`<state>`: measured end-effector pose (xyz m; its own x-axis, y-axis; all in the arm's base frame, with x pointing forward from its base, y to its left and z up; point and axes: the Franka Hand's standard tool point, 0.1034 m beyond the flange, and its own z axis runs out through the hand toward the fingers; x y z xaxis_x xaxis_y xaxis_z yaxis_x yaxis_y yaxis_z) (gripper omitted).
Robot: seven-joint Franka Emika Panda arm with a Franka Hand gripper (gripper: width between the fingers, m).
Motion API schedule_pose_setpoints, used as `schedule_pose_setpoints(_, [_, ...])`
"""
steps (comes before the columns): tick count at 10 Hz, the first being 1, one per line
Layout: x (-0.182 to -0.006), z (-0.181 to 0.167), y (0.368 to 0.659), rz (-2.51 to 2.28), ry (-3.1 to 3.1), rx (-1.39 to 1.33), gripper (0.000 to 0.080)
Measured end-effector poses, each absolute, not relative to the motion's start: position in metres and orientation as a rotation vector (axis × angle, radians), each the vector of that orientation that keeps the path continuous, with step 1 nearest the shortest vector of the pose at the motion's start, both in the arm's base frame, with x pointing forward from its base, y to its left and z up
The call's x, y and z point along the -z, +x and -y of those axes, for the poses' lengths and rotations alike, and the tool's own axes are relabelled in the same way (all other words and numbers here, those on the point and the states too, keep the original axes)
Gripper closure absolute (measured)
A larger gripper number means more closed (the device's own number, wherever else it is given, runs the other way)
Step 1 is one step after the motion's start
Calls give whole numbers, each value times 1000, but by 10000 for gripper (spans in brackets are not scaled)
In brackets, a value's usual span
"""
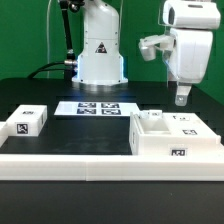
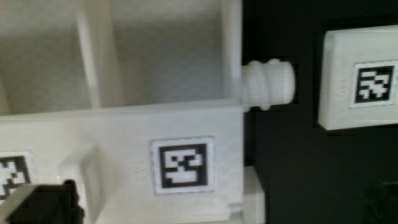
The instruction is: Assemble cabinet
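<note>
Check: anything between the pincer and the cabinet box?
Nothing. In the exterior view the pincer hangs above the cabinet box, with only bare air between them.

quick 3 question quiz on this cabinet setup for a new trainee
1. True or false: the gripper is holding the small block.
2. What lies between the small block and the big box, slightly further back? A) the marker board B) a screwdriver C) a cup
3. On which side of the exterior view does the big box stand?
Key: 1 false; 2 A; 3 right.
</note>
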<state>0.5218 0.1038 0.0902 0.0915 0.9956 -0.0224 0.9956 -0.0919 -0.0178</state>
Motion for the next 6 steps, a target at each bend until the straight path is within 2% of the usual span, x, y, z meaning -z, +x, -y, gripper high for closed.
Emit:
schedule_pose_setpoints(2, [-91,-101,499,-2081,2347,58,2])
schedule_pose_setpoints(4, [-83,-100,473,-2066,2370,75,2])
schedule_pose_setpoints(6, [-82,-100,475,-2065,2371,74,2])
